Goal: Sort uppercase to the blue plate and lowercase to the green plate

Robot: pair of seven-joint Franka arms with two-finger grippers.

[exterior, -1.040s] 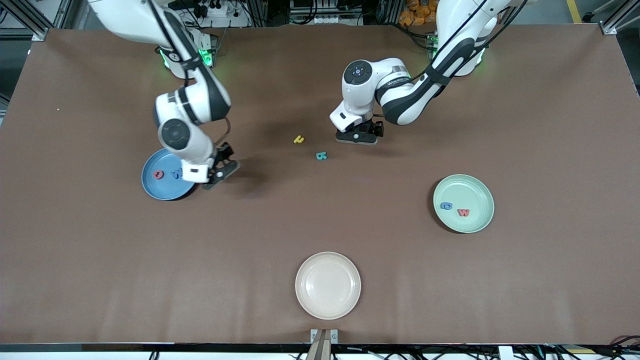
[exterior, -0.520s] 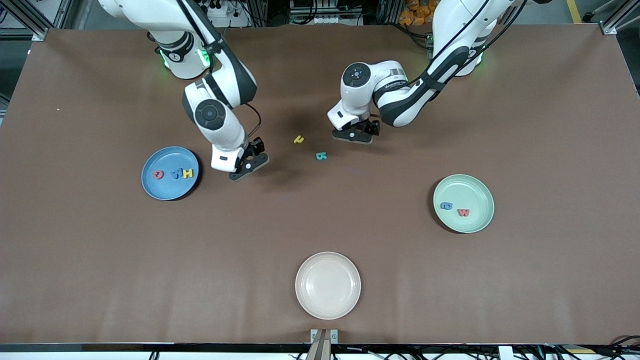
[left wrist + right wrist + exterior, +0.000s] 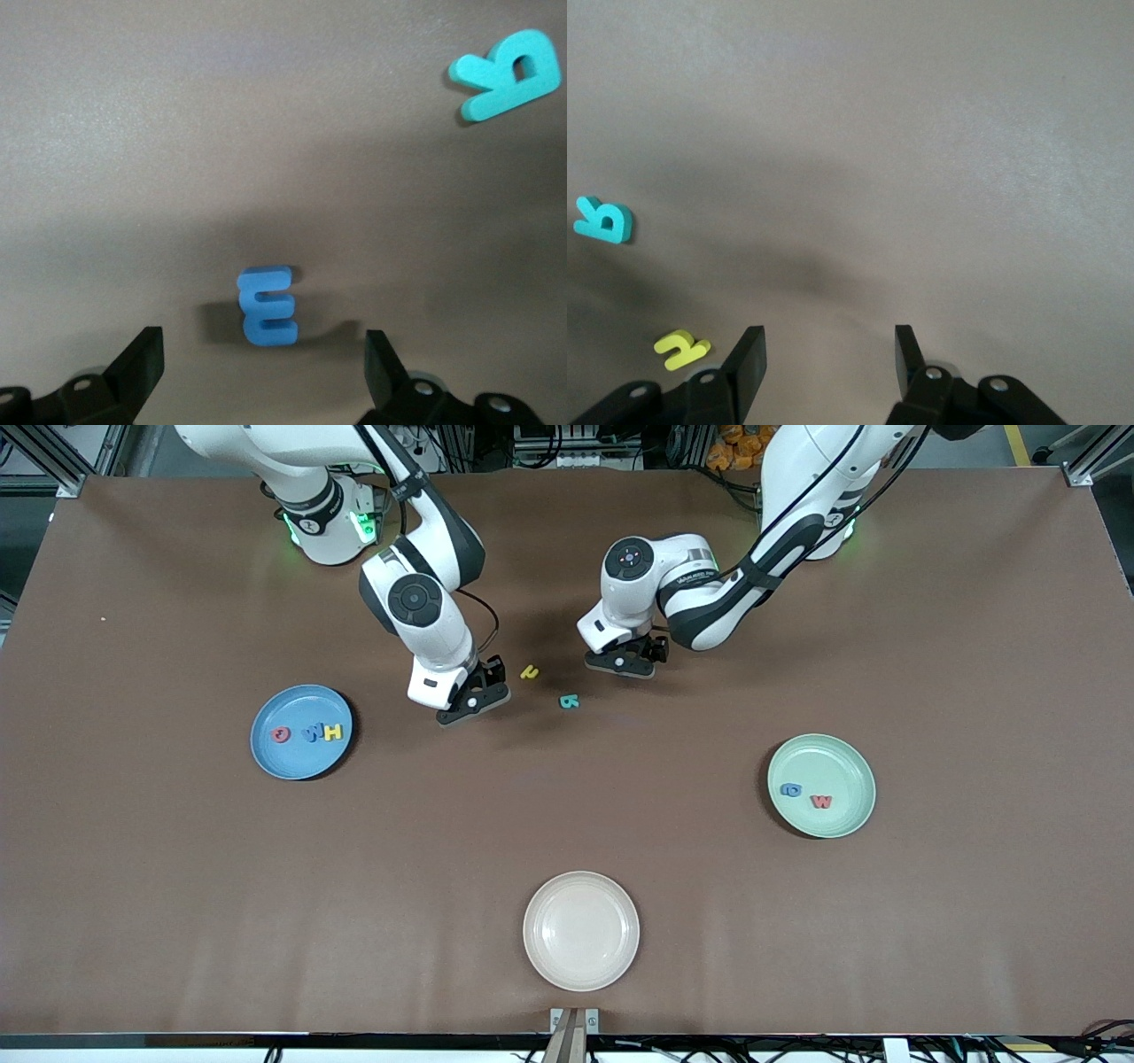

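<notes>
The blue plate (image 3: 301, 732) lies toward the right arm's end of the table and carries 3 capitals in a row: a red Q (image 3: 281, 734), a blue W (image 3: 312, 733) and a yellow H (image 3: 332, 732). The green plate (image 3: 821, 786) sits toward the left arm's end and holds 2 lowercase letters, a blue a (image 3: 791, 789) and a red w (image 3: 822, 802). Mid-table, farther from the front camera than both plates, 3 letters lie loose on the brown table (image 3: 567, 824): a small yellow letter (image 3: 530, 672), a teal R (image 3: 570, 701) just nearer the camera than it, and a blue m (image 3: 267, 305) seen only in the left wrist view, lying flat between the tips of the left gripper (image 3: 264, 370). That gripper hangs low over the blue m with its fingers spread wide, touching nothing. The right gripper (image 3: 474, 700) hovers over bare table beside the yellow letter, its 2 fingers parted with nothing between them. A cream plate (image 3: 580, 930) rests nearest the front camera, well apart from everything else.
</notes>
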